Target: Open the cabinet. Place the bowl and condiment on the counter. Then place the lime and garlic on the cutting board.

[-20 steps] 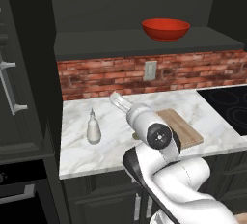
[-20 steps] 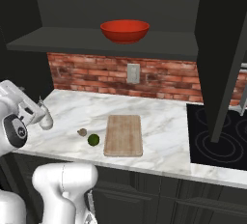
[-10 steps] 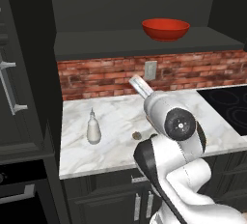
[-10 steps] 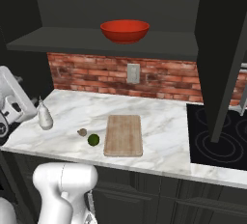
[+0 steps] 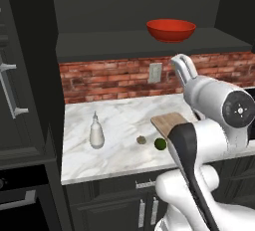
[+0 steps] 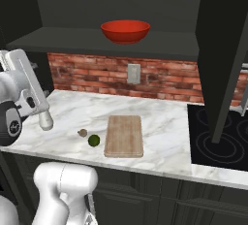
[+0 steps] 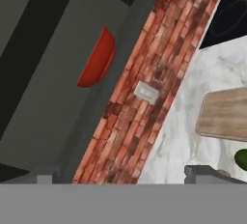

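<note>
Unlabelled condiment (image 5: 96, 132) on marble counter (image 5: 124, 120)

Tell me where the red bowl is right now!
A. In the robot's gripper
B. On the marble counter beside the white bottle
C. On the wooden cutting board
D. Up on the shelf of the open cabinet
D: the red bowl sits up on the dark shelf of the open cabinet, above the brick wall, well away from the cutting board below.
</note>
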Robot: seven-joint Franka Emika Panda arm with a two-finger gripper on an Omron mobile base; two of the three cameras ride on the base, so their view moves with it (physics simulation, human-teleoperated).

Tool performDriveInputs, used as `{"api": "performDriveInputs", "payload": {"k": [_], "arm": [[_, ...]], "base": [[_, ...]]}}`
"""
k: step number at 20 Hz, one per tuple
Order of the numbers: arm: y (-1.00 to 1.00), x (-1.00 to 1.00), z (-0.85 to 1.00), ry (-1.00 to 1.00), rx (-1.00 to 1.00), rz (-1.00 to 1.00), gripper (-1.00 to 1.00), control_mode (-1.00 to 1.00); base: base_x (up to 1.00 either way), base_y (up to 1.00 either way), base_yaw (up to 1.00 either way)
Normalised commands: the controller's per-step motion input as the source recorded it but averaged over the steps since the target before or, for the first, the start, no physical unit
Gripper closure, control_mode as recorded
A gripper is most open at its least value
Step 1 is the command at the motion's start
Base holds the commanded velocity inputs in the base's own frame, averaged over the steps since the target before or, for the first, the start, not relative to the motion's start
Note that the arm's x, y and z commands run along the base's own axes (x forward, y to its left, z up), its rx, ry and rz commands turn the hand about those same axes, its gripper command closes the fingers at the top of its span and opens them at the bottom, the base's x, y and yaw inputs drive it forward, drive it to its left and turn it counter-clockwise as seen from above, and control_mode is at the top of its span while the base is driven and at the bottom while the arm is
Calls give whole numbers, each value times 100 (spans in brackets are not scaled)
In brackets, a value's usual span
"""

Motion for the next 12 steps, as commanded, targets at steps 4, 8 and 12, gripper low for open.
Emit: {"api": "performDriveInputs", "payload": {"k": [4, 8, 12], "arm": [[-44, 0, 39, 0, 21, 0, -100, -100], [-34, 0, 60, 0, 20, 0, -100, -100], [-32, -5, 70, 5, 20, 0, -100, -100]], "base": [[0, 0, 0], [0, 0, 0], [0, 0, 0]]}}
